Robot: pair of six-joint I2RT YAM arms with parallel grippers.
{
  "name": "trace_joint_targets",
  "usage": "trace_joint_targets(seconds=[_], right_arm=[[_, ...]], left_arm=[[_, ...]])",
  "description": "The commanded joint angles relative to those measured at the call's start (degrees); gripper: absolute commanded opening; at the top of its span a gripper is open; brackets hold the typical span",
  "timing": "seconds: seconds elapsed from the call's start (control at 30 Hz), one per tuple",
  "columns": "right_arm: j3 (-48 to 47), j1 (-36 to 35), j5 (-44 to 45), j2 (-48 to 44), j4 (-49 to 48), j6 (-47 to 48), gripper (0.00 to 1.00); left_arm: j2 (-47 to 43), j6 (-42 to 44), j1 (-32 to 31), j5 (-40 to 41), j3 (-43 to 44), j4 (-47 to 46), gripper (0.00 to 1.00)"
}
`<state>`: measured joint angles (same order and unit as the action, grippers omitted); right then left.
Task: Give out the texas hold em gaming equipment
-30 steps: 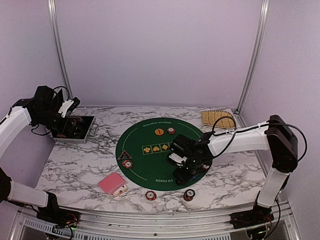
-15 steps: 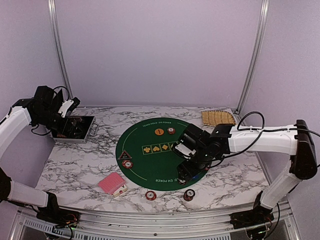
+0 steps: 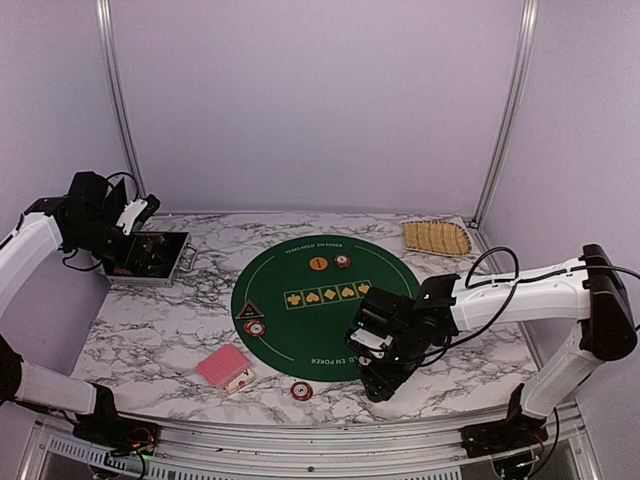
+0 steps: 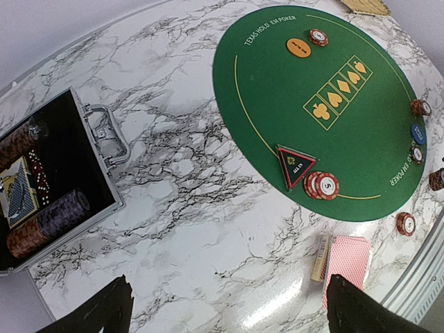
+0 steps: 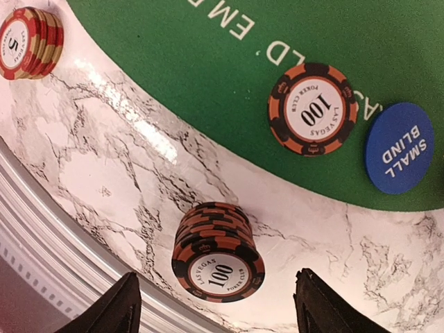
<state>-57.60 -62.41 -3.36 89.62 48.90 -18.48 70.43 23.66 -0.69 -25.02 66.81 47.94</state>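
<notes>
Straddling a dark orange-striped chip stack (image 5: pixel 218 243), the right gripper (image 5: pixel 216 277) has its fingers released; the left gripper (image 4: pixel 227 281) gapes empty. Several chips (image 4: pixel 320 185) dot the round green mat (image 4: pixel 263 90); red-backed cards (image 4: pixel 347 260) look undealt.

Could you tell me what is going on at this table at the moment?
Two robot arms are laying out poker gear around a green mat. The right arm is low at the mat's near edge, its jaws open on either side of a stack of 100 chips on the marble, not closed on it. The left arm hangs by the open metal case, jaws open and empty. Red-backed cards lie near the front.
</notes>
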Motion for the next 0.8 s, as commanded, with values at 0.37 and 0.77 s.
trace_joint_targets(seconds=[0.37, 0.77], right_arm=[[-0.23, -0.25, -0.06, 3.90, -3.32, 0.19, 0.64], [-2.43, -0.25, 1.67, 2.61, -0.47, 0.40, 0.45]], left_arm=[[-0.30, 0.58, 0.20, -0.48, 2.32, 1.45, 0.99], [0.31, 0.71, 0.20, -0.71, 2.32, 1.37, 0.99]])
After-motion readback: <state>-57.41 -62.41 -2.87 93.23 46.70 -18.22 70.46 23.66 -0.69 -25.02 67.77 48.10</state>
